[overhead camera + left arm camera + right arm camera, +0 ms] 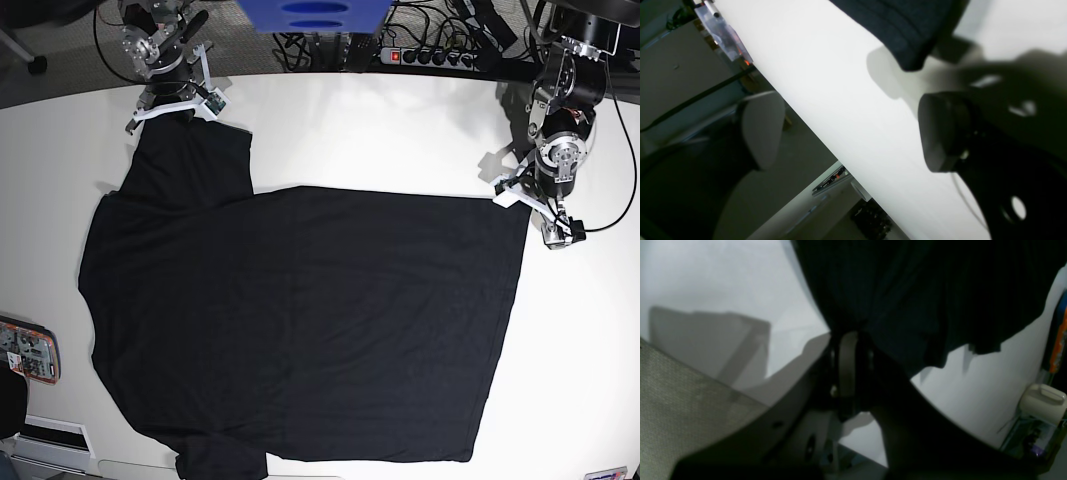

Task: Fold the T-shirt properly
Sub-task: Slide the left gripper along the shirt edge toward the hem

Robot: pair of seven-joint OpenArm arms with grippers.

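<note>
The T-shirt lies spread flat over most of the white counter, its body reaching from the near edge up toward the far side, one sleeve stretched to the far corner. There the right hand is clenched on that sleeve's fabric, which the right wrist view shows bunched between its fingers. At the shirt's opposite far corner the left hand is released, jaws spread wide just beside the hem, grasping nothing. A power strip sits beyond the counter
</note>
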